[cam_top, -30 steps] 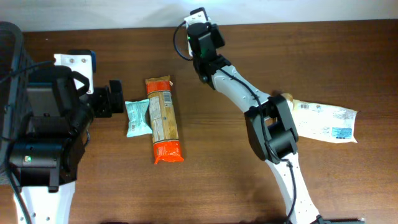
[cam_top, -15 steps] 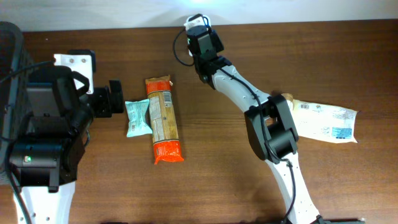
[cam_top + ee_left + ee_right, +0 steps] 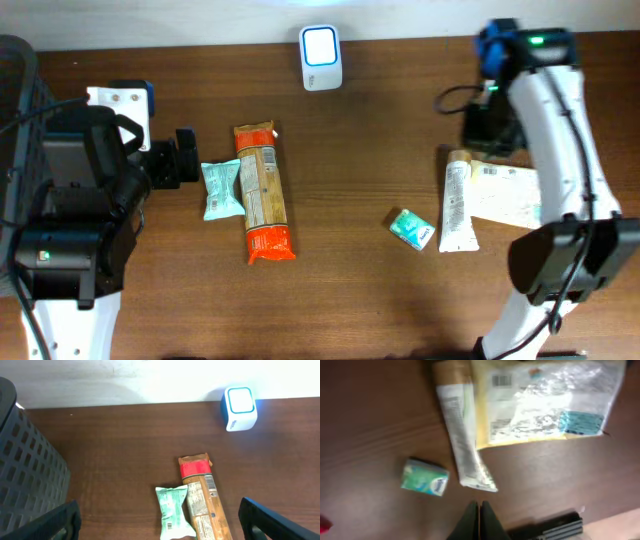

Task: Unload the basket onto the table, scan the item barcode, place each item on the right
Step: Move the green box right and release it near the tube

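Brown wood covers the whole tabletop (image 3: 350,300) seen from above. A small white scanner box with a glowing blue face (image 3: 321,57) stands at the far edge, near the middle. Toward the left edge lies a long orange and tan snack packet (image 3: 262,193), with a small mint green wrapper (image 3: 220,189) touching its left side. The left claw (image 3: 186,157) hovers high above the table, well away from that wrapper. Near the right edge lies a flat cream and clear pouch (image 3: 510,195). A white tube (image 3: 457,202) lies along its left side, touching it, and a little green box (image 3: 412,228) rests just beside the tube's near end. A black mesh basket (image 3: 12,120) stands at the left edge. From the left wrist, the left claw is spread wide and holds nothing, with one dark finger (image 3: 55,520) in each bottom corner. The wrapper and snack packet lie on the wood between them. The scanner shines by the far edge, and the basket fills the left side. From the right wrist, the right claw (image 3: 479,520) is pinched tight with nothing in it, over bare wood. The green box, tube and pouch lie on the tabletop, apart from it.
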Robot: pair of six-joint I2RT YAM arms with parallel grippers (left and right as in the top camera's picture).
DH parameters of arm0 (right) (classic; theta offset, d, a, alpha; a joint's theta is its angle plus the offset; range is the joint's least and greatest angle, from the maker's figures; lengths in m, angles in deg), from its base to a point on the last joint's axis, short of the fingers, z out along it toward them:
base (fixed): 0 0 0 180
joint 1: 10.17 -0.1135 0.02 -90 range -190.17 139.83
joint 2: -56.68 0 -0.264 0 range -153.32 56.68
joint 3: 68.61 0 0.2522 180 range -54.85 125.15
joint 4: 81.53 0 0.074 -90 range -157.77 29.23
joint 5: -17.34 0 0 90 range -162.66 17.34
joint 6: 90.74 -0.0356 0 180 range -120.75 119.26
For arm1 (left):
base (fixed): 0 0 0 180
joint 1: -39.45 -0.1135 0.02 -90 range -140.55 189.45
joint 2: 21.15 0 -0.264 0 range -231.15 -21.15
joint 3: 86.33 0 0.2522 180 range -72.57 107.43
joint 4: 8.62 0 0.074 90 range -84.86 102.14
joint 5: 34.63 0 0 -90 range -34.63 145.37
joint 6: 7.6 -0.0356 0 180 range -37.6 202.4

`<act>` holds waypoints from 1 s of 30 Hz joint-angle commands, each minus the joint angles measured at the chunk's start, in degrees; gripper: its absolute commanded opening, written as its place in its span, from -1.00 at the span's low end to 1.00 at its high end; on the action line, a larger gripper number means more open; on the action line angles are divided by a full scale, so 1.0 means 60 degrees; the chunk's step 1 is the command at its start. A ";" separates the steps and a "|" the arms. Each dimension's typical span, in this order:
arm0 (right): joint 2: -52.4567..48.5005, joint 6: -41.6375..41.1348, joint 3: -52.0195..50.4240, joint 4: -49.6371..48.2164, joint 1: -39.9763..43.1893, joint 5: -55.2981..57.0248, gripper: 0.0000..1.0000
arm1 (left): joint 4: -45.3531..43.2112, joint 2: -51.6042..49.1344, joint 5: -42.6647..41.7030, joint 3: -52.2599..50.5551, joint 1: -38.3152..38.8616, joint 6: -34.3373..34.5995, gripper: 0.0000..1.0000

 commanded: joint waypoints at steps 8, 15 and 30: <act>0.0845 0.1443 -0.2065 -0.1730 -0.2696 -0.2226 -0.16 | -0.0007 0.0055 0.0069 0.0051 -0.0018 -0.0120 0.98; 0.1960 0.1421 -0.6295 -0.4539 -0.3781 -0.3217 -0.39 | -0.0004 0.0055 0.0069 0.0051 -0.0018 -0.0117 0.98; 0.0656 0.1599 -0.8746 -0.6808 -0.2892 -0.1501 -0.92 | -0.0004 0.0058 0.0069 0.0051 -0.0018 -0.0117 0.98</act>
